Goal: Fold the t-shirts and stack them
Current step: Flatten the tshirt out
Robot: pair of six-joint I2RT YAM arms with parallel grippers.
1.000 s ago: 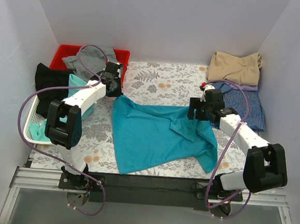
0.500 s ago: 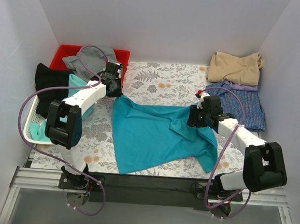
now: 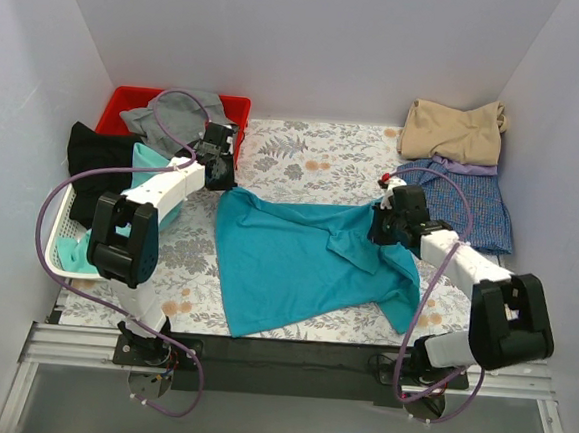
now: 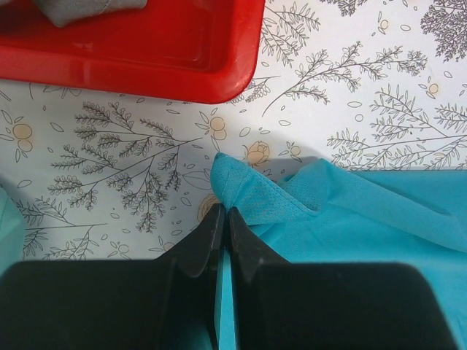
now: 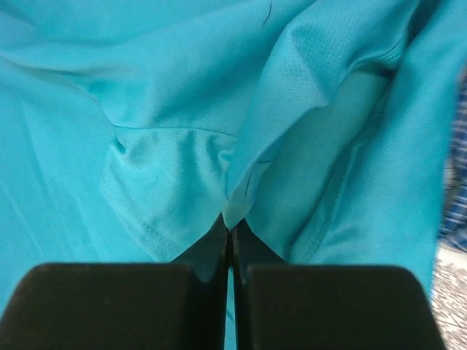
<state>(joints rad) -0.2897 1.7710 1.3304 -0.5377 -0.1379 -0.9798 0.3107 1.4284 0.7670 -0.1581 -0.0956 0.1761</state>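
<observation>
A teal-blue t-shirt (image 3: 306, 263) lies rumpled across the middle of the flowered table. Its far left corner (image 4: 230, 182) is pinched between the fingers of my left gripper (image 3: 222, 183) (image 4: 224, 213), which is shut on the cloth. At the shirt's far right edge my right gripper (image 3: 381, 227) (image 5: 230, 223) is shut on a fold of teal fabric (image 5: 241, 197). A tan t-shirt (image 3: 455, 131) rests on a blue-purple checked one (image 3: 476, 206) at the back right. A black t-shirt (image 3: 99, 156) and a pale mint-green one (image 3: 153, 166) lie at the left.
A red bin (image 3: 123, 103) (image 4: 182, 65) holding grey cloth (image 3: 172, 115) stands at the back left. A white mesh basket (image 3: 61, 249) sits at the left edge. White walls close in both sides and the back. A black rail (image 3: 289, 355) runs along the near edge.
My right gripper has gone from open to shut, closing on the teal shirt's right edge, and lowered slightly. The left arm has held still.
</observation>
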